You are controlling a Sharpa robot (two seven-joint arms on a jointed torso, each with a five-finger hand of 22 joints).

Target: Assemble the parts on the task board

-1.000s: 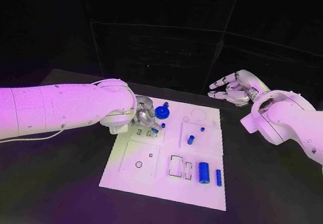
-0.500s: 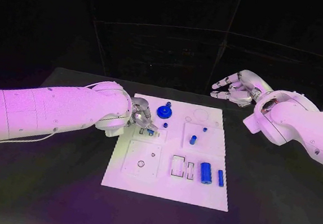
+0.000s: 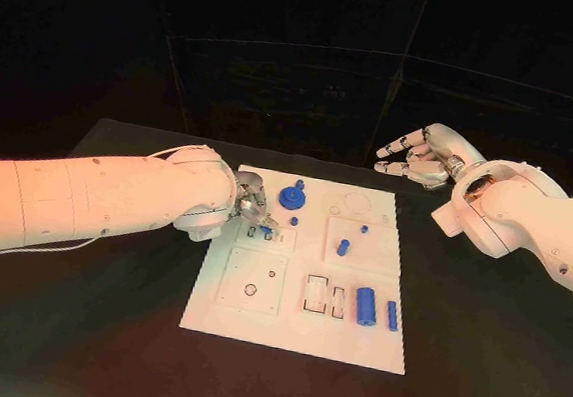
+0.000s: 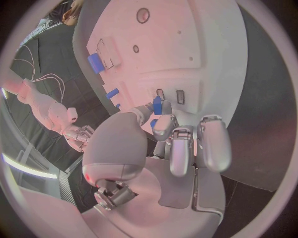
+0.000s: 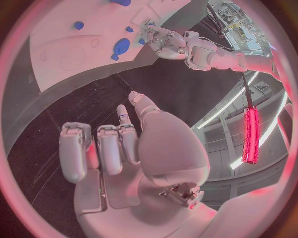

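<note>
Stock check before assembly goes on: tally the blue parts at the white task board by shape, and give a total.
Round blue disc-shaped part: 1
Blue cylinders lying flat: 2
Small blue pegs on the white task board: 4
Small blue part pinched by the left hand: 1
Total: 8

— What's on the table [image 3: 92,331]?
— A white board [image 3: 293,333], lying flat about the middle, long side running away from the robot.
— And around it?
— Dark tabletop on every side.
</note>
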